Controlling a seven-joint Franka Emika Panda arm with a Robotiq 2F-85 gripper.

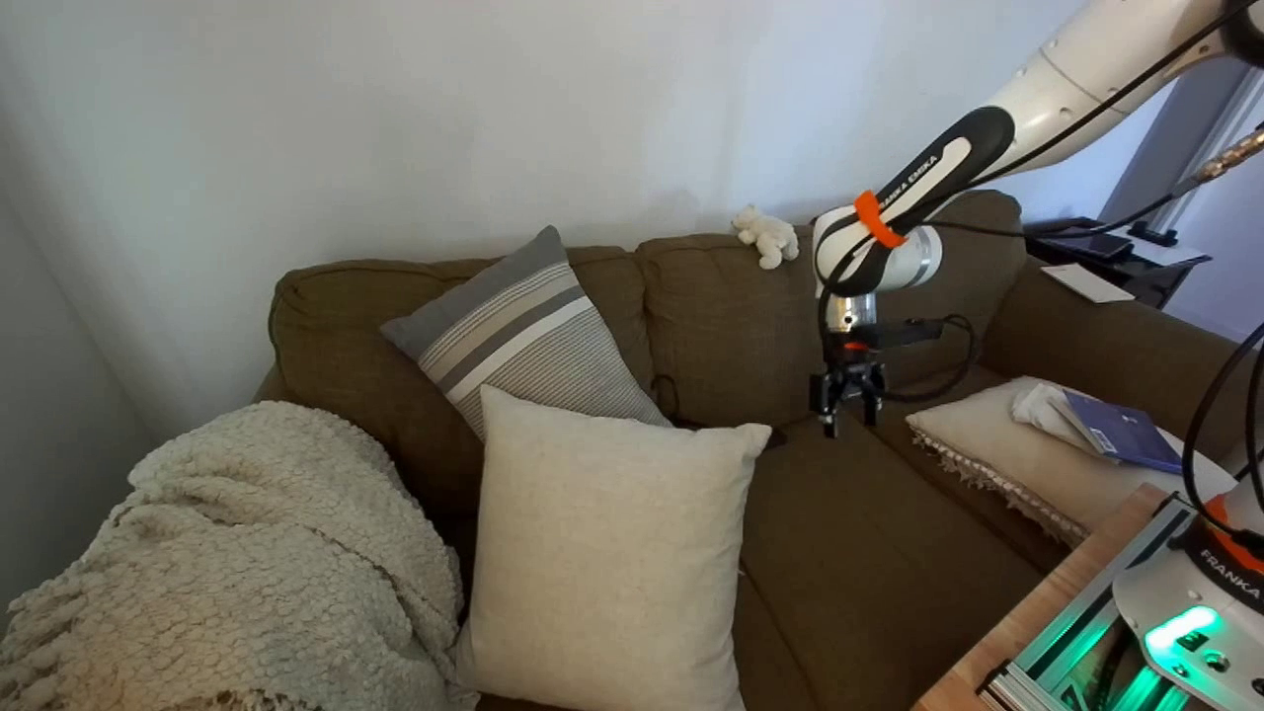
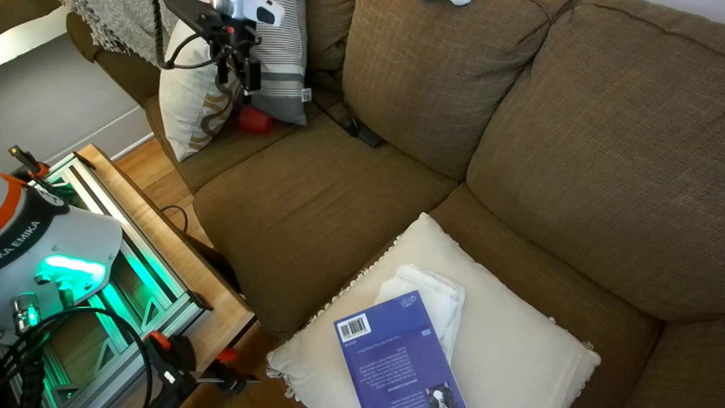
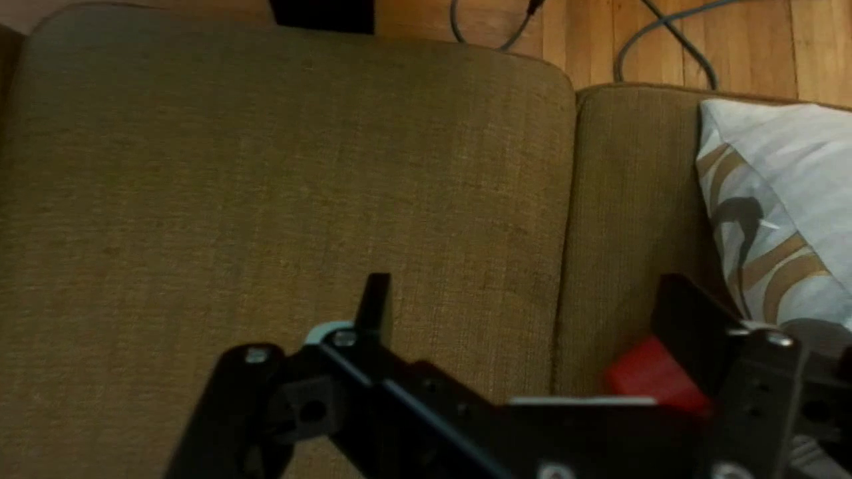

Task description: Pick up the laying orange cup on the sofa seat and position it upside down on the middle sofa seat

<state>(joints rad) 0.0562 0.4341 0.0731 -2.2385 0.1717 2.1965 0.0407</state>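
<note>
The gripper (image 1: 851,422) hangs above the sofa (image 1: 731,336), its jaws spread wide apart. The cup (image 2: 255,120) (it looks red) rests on an end sofa seat (image 3: 622,199), just beside a white patterned pillow (image 2: 187,105) and a striped pillow (image 2: 283,65). In the wrist view 1 of the jaws partly hides it. The middle sofa seat (image 2: 317,209) adjoins that end; on the opposite seat (image 2: 538,277), a cream pillow (image 2: 510,323) bears a white cloth (image 2: 444,300) and a blue book (image 2: 396,354).
</note>
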